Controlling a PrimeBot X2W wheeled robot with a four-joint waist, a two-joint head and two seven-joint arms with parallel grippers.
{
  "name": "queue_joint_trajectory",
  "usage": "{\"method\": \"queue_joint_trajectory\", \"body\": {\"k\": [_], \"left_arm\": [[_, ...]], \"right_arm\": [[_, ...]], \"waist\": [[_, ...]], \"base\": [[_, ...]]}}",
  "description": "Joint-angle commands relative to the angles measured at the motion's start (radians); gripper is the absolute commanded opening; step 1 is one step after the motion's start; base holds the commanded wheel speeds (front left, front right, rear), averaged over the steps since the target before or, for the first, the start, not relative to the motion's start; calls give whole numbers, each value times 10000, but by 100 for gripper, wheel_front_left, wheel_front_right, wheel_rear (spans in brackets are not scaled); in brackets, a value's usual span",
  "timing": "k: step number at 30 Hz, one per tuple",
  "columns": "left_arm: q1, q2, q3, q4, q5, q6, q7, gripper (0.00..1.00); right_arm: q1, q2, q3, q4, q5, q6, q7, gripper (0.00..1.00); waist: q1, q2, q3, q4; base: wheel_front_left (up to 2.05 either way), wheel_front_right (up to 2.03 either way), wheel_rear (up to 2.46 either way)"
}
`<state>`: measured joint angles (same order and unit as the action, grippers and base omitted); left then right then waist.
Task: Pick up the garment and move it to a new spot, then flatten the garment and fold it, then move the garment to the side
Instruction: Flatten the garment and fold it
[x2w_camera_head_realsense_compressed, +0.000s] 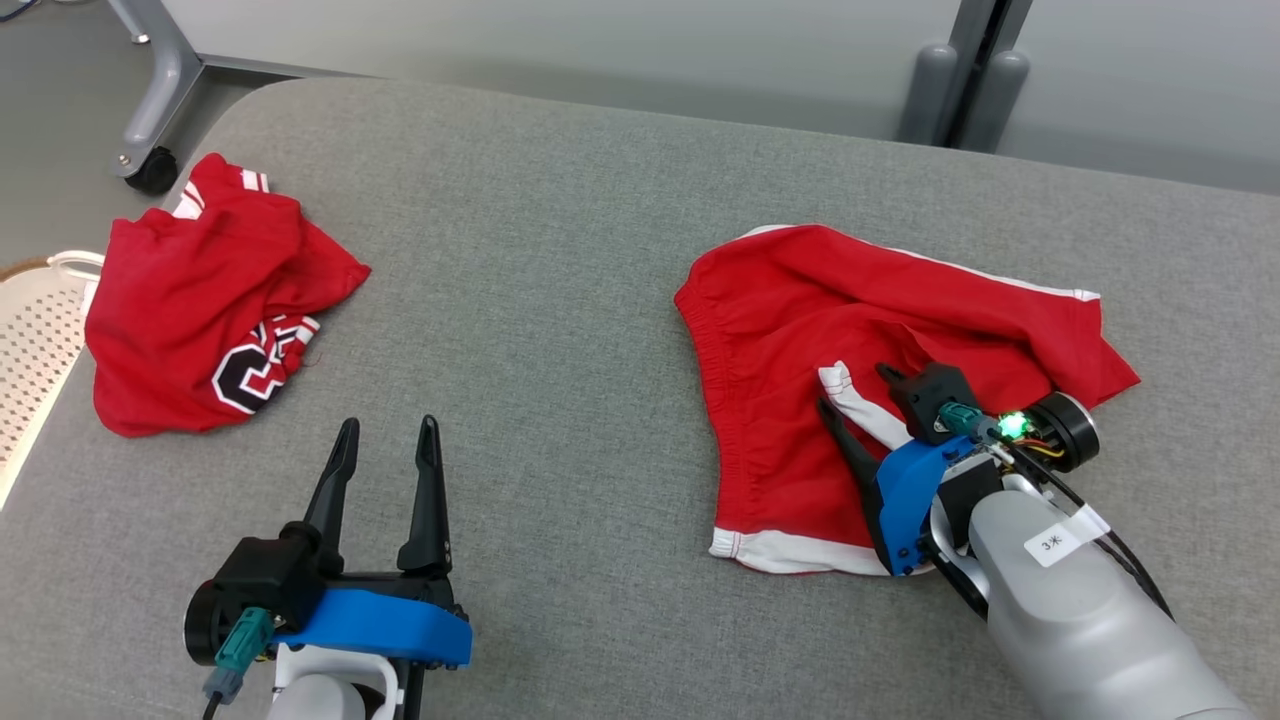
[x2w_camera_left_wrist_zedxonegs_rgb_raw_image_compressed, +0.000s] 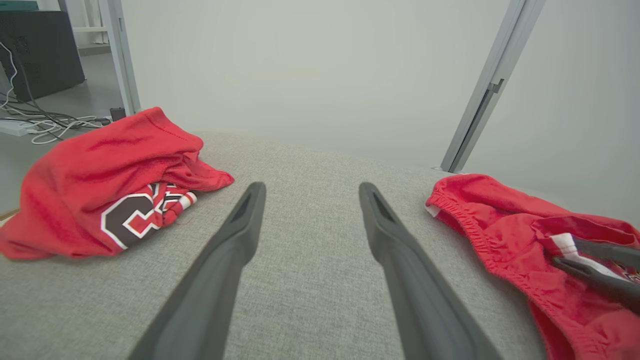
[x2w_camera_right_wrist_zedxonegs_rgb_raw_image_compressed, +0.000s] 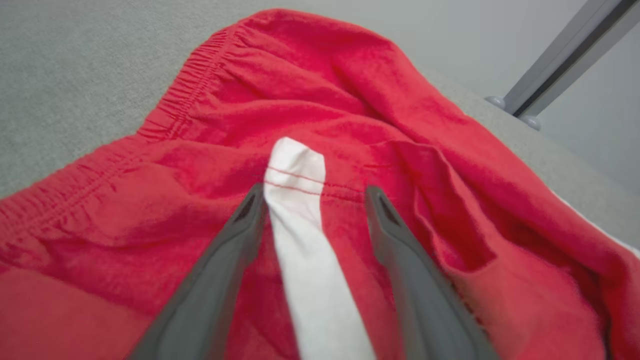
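Observation:
The garment (x2w_camera_head_realsense_compressed: 780, 330), red shorts with white trim and an elastic waistband, lies rumpled on the right half of the grey table (x2w_camera_head_realsense_compressed: 560, 250). My right gripper (x2w_camera_head_realsense_compressed: 853, 390) is down on it, open, its two fingers either side of a raised white hem strip (x2w_camera_right_wrist_zedxonegs_rgb_raw_image_compressed: 300, 170) without pinching it. The right wrist view shows the garment (x2w_camera_right_wrist_zedxonegs_rgb_raw_image_compressed: 325, 90) close up, with the right gripper (x2w_camera_right_wrist_zedxonegs_rgb_raw_image_compressed: 314, 192) astride that strip. My left gripper (x2w_camera_head_realsense_compressed: 388, 425) hovers open and empty over bare table at the near left. In the left wrist view the left gripper (x2w_camera_left_wrist_zedxonegs_rgb_raw_image_compressed: 311, 187) points between both cloths, with the garment (x2w_camera_left_wrist_zedxonegs_rgb_raw_image_compressed: 500, 220) at right.
A second red garment, a crumpled jersey (x2w_camera_head_realsense_compressed: 200, 310) with a black-and-white number, sits at the table's far left, also in the left wrist view (x2w_camera_left_wrist_zedxonegs_rgb_raw_image_compressed: 100, 170). A white perforated basket (x2w_camera_head_realsense_compressed: 30, 340) stands beside the table's left edge. A wheeled frame leg (x2w_camera_head_realsense_compressed: 150, 170) stands behind.

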<state>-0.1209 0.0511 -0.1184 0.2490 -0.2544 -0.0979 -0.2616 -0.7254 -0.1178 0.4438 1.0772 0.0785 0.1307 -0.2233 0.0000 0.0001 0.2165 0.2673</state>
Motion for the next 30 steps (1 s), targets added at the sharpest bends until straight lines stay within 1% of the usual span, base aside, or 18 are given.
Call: {"method": "queue_joint_trajectory", "body": {"k": [1,5,6,7,8,13,17,22,27,30], "left_arm": [[-94,-13,-40,-8,-25,17,-51,100],[-133,-11,-87,2,-66,51,-51,100],[-141,-13,-99,8,-77,61,-51,100],[-153,-11,-112,12,-84,67,-51,100],[-165,-11,-123,16,-70,72,-51,100],[-52,-11,-99,33,-64,91,-51,100],[137,-13,-71,53,-25,80,-51,100],[357,-13,-51,36,36,49,-51,100],[510,-10,-36,-18,109,57,-51,100],[527,-10,-24,-37,100,72,-51,100]], "right_arm": [[-100,38,-23,125,-107,1,12,100],[-351,129,-217,712,-284,1,49,100],[-407,154,-269,843,-320,1,33,48],[-471,172,-370,942,-323,1,-5,25],[-523,183,-485,997,-323,1,-72,0],[-436,267,-1057,1068,-310,1,-330,0],[82,329,-1699,604,-27,1,-419,0],[1330,413,-2434,-1328,449,1,-421,0],[2761,508,-2873,-3281,1016,1,-426,0],[3598,574,-3135,-4223,1498,1,-423,0]], "waist": [[0,-1,22,39],[0,-1,52,121],[0,-1,60,134],[0,-1,62,147],[0,-1,63,154],[0,-1,-78,44],[0,-1,-355,-184],[0,-1,-669,-705],[0,-1,-883,-1269],[0,-1,-962,-1562]], "base": [[0,0,0],[0,0,0],[0,0,0],[0,0,0],[0,0,0],[0,0,0],[0,0,0],[0,0,0],[0,0,0],[0,0,0]]}}
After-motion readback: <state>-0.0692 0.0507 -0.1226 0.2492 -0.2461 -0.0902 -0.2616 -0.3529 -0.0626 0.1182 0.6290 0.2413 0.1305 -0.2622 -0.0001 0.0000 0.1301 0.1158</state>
